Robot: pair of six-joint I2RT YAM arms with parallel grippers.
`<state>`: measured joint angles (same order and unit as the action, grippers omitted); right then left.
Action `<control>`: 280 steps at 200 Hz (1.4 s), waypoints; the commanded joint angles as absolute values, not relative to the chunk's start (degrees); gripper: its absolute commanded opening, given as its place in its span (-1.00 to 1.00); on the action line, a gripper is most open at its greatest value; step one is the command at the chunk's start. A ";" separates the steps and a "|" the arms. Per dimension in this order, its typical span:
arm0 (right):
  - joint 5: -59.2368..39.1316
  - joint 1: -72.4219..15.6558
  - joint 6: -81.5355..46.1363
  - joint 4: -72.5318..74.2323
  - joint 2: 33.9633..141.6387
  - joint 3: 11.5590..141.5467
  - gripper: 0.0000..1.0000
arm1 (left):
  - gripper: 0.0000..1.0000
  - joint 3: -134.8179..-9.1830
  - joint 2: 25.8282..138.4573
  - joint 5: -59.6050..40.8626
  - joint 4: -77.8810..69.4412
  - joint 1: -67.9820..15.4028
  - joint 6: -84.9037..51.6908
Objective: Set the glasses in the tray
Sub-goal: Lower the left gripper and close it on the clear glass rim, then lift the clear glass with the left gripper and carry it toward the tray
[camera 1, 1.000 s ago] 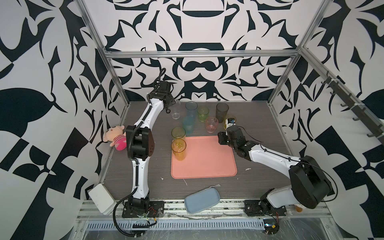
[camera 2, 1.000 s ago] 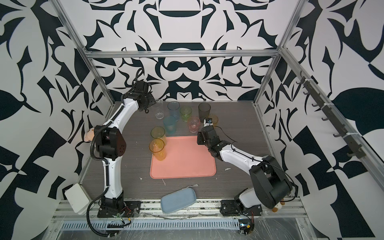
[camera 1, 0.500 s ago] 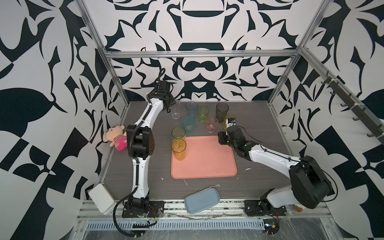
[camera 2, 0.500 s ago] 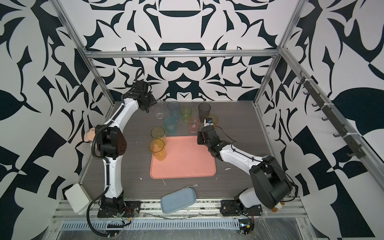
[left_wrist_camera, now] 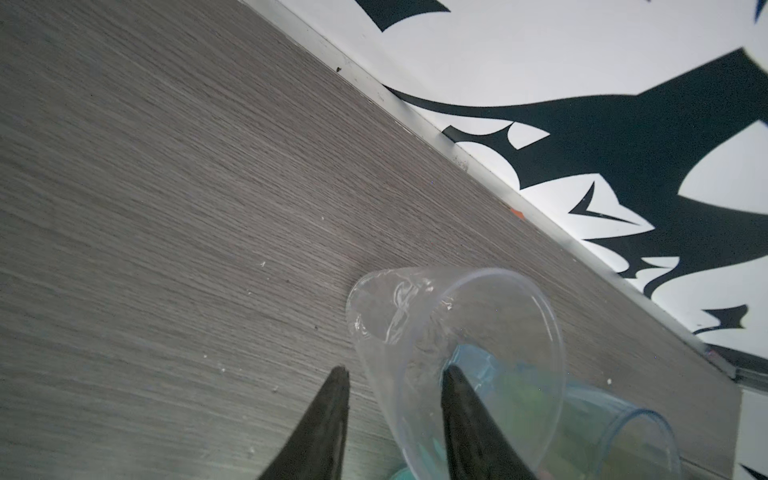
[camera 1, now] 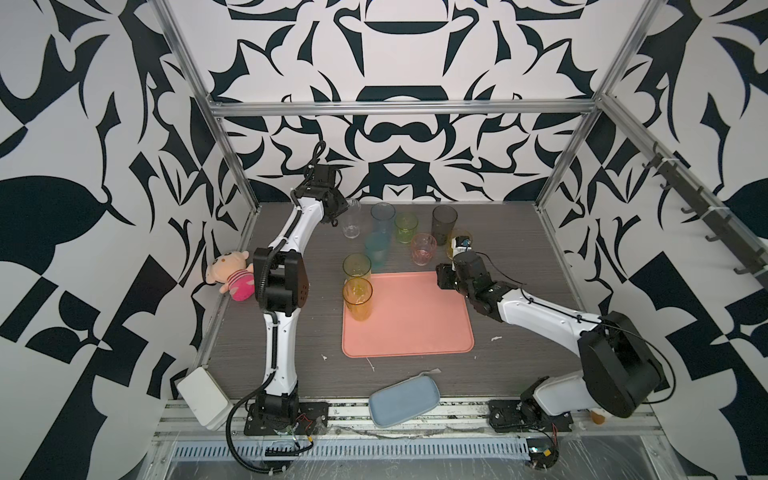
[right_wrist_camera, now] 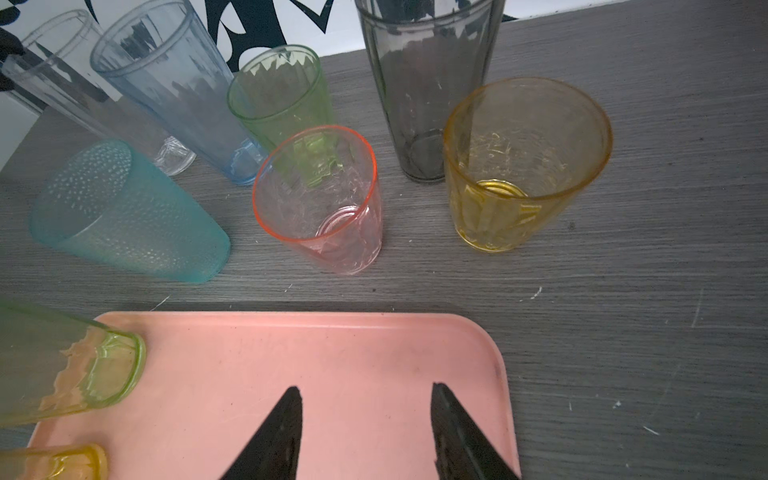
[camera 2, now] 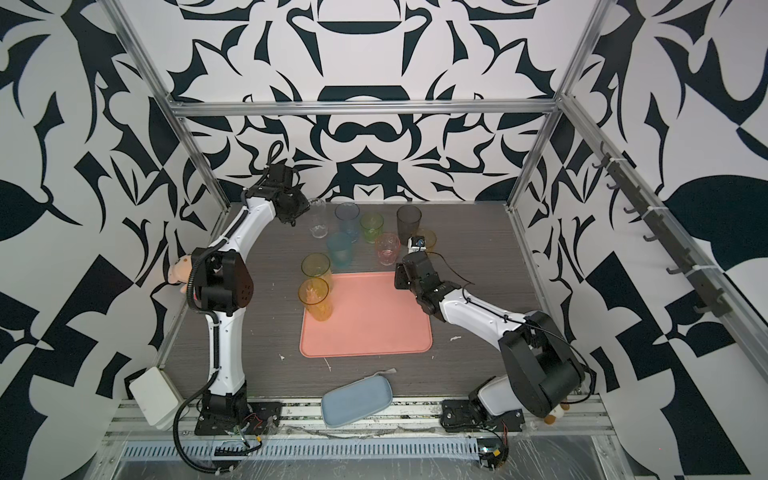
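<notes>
Salmon-pink smooth tray (camera 1: 415,328), round-cornered, lies on the woodgrain table (camera 1: 511,232) in both top views; tinted glasses (camera 1: 405,227) cluster behind it. Left wrist: left gripper (left_wrist_camera: 395,370) fingers, apart, straddle the clear tumbler (left_wrist_camera: 415,316) wall. Right wrist: right gripper (right_wrist_camera: 365,386), spread and empty, hovers over the tray.

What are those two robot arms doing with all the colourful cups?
They are loading the pink tray. The left end effector is at the clear glass at the back, one finger inside it and one outside, not yet squeezing. The right end effector hangs open and empty over the tray's far right corner. An amber glass and a yellow-green glass stand at the tray's left edge; the other seven are on the table behind it.
</notes>
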<state>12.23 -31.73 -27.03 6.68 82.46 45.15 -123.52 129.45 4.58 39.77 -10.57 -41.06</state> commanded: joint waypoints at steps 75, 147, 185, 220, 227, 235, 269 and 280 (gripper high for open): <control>13.09 -31.66 -26.96 6.56 82.16 46.63 0.04 | -0.54 -125.07 132.49 2.03 39.81 -9.80 -42.06; 12.86 -31.73 -26.93 6.32 82.85 47.09 0.03 | -0.73 -124.11 131.46 1.76 40.08 -9.06 -41.66; 12.78 -31.70 -26.91 6.20 82.89 47.19 0.02 | -0.79 -123.36 130.31 1.85 40.11 -8.53 -41.62; 12.83 -31.70 -26.92 6.06 82.89 47.24 0.02 | -0.90 -120.69 127.92 2.05 39.15 -7.69 -41.65; 12.83 -31.69 -26.90 6.06 82.84 47.28 0.02 | -0.92 -119.79 127.24 1.93 38.88 -7.43 -41.66; 12.77 -31.66 -26.98 6.03 82.83 47.29 0.02 | -0.93 -118.65 126.32 2.04 38.44 -7.18 -41.66; 12.62 -31.69 -26.93 6.04 82.85 47.26 0.02 | -0.96 -114.08 122.36 2.72 37.77 -6.14 -41.33; 12.65 -31.71 -26.91 6.05 82.89 47.33 0.02 | -0.97 -112.75 121.00 3.40 37.77 -5.85 -40.98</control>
<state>12.21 -31.73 -27.00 5.37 82.98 45.17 -114.89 126.74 2.20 38.76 -6.72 -41.47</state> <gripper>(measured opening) 0.511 0.103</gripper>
